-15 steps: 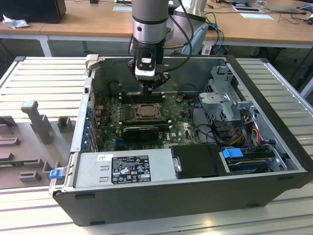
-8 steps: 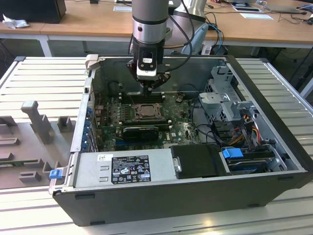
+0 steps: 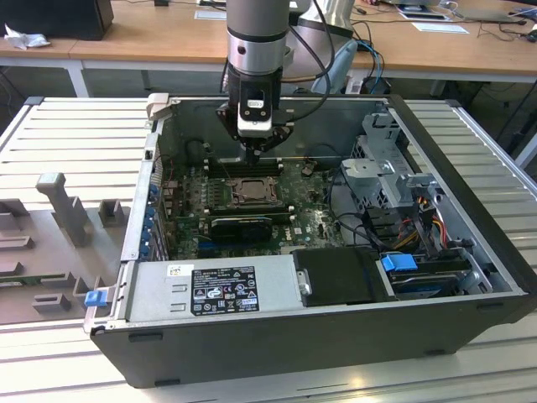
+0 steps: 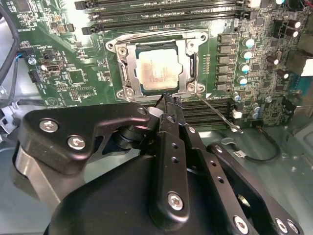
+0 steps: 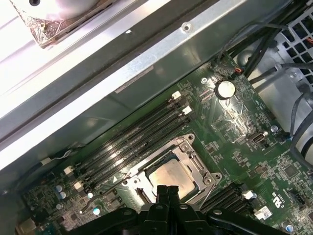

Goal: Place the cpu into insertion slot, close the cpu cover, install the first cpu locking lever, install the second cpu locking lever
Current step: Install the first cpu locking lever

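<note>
The small flat square cpu with a pale silver-beige top (image 4: pixel 157 73) is seen seated in the square dark insertion slot with a metal rim (image 4: pixel 155 39), on the green circuit board (image 4: pixel 93 93) inside an open black computer case (image 3: pixel 336 336) that rests on a ribbed metal bench (image 3: pixel 75 126). The thin square silver cpu cover (image 4: pixel 128 68) appears folded down around it, with the chip showing through the central window. The black hand (image 4: pixel 168 100) is held just beside one edge of the slot, with its fingers pressed together and nothing pinched between them. A thin bright metal rod (image 4: pixel 217 112), judged to be a locking lever, slants out from a corner of the slot across the long black memory slots (image 4: pixel 195 116) and is apparently not hooked. If the rod were pushed off-line, the narrow tips could slip from it and the board or memory slots could be scraped. The cover could also spring up if it were loaded unevenly, and the chip could be shifted in its seat.
</note>
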Motion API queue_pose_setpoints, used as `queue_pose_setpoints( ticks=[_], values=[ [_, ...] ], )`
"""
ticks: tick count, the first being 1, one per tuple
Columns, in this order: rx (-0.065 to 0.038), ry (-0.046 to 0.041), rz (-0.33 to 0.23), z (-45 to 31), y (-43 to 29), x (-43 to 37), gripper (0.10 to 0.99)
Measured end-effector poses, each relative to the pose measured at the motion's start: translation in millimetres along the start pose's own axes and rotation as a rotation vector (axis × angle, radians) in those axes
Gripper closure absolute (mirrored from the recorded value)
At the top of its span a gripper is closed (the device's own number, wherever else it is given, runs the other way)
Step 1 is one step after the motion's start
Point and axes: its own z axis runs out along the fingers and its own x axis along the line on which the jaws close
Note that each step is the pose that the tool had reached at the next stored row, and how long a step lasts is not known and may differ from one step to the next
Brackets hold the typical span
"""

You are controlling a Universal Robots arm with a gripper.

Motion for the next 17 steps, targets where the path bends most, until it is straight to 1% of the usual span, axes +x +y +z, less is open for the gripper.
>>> queue_pose_setpoints(
  ticks=[5, 11, 17],
  values=[
    [0.001, 0.0018, -0.035, 0.0, 0.0, 0.0, 0.98],
    [0.001, 0.0033, -0.064, 0.0, 0.0, 0.0, 0.98],
    [0.002, 0.0059, -0.115, 0.0, 0.0, 0.0, 0.98]
  ],
)
